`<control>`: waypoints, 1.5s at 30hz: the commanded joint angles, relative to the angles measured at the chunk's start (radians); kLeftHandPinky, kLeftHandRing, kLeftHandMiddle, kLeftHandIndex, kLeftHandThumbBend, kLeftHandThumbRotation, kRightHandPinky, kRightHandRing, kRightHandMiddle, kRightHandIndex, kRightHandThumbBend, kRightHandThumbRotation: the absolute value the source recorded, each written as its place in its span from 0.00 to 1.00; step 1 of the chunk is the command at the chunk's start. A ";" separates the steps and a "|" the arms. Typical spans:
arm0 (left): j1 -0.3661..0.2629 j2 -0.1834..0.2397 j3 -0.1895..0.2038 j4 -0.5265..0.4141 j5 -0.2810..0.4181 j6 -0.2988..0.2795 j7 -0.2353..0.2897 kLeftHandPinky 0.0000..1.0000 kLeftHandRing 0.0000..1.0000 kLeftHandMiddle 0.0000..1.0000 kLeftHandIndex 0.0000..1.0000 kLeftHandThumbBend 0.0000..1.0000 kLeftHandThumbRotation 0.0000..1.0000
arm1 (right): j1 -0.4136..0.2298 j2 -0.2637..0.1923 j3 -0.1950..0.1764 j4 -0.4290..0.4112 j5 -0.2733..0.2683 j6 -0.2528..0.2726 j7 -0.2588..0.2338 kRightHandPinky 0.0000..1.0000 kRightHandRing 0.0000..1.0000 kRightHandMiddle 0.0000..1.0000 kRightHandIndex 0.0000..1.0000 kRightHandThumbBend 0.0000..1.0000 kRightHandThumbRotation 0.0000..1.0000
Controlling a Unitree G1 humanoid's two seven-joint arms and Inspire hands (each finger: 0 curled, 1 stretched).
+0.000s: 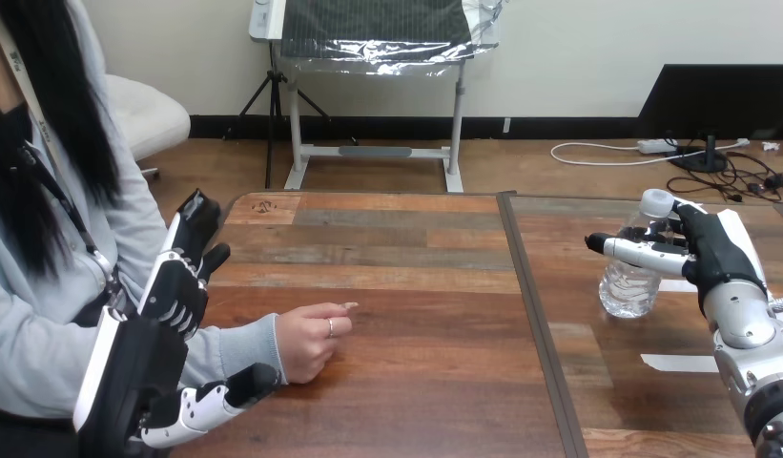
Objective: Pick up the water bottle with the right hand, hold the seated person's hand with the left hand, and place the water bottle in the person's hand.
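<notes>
The right hand (716,253) has its fingers still open around the water bottle (628,291), which seems to stand on the desk (416,286) at its right side. I judge this the pick-up step. The left hand (175,286), fingers straight, holds nothing near the person's hand (309,342). The next move is probably to close the right hand's fingers on the bottle.

Soft, even indoor light leaves the tabletop (416,286) bright, with a pale sheen across its middle boards. Shadows are faint and soft-edged: a dim patch lies just under the person's hand (309,345) at about 7 o'clock, and another at the foot of the water bottle (628,284) at 3 o'clock. Small glints sit on its clear plastic. The white shells of the right hand (716,253) gleam, while the left hand (180,279) at 8 o'clock shows dark.
</notes>
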 commanded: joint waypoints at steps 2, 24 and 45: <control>-0.022 0.013 0.009 -0.069 -0.008 0.006 0.006 0.95 1.00 1.00 0.98 1.00 0.51 | -0.037 0.021 0.006 0.001 -0.005 -0.001 -0.004 0.75 0.82 0.85 0.89 0.87 0.29; -0.001 0.012 0.008 -0.099 -0.008 0.016 0.015 0.95 0.99 1.00 0.97 1.00 0.50 | -0.036 0.031 0.009 0.000 -0.007 0.002 -0.021 0.75 0.83 0.84 0.86 0.86 0.20; 0.000 0.011 0.005 -0.099 -0.016 0.018 0.005 0.96 0.99 1.00 0.96 1.00 0.49 | -0.030 0.045 -0.007 -0.004 0.007 -0.032 -0.125 0.62 0.66 0.66 0.69 0.91 0.00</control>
